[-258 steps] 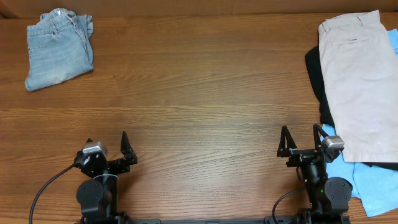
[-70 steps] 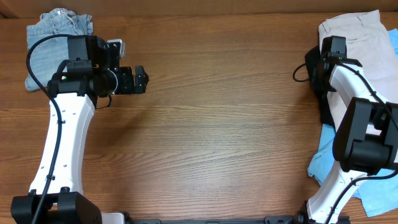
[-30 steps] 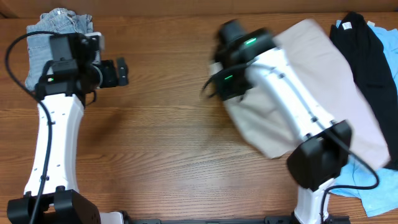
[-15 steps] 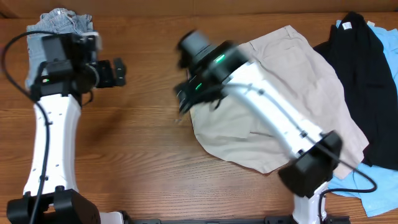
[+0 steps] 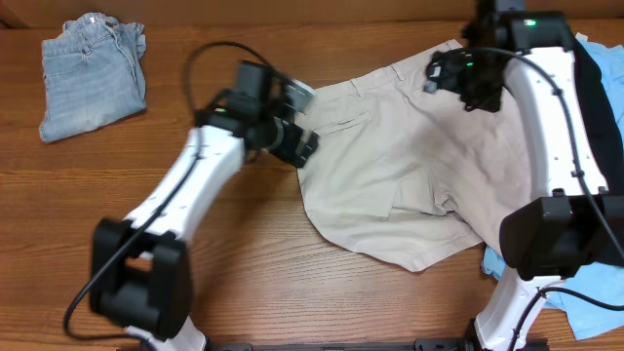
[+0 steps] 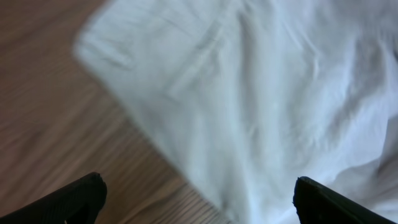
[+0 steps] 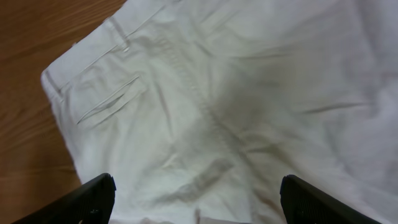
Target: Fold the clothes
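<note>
We see both grippers spread wide, with nothing between the fingers. The left gripper [image 6: 199,208] hangs over the edge of the beige shorts [image 5: 409,166], which lie spread out at centre right of the overhead frame. The right gripper [image 7: 199,205] hovers above their seat. The right wrist view and the overhead show a back pocket [image 7: 112,99]. Only the overhead shows the denim [image 5: 93,73] at upper left and the black garment [image 5: 597,107] at the right edge.

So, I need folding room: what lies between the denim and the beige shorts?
Overhead view: bare table past the denim, then the left gripper, open, at the beige shorts, by their waistband corner.
</note>
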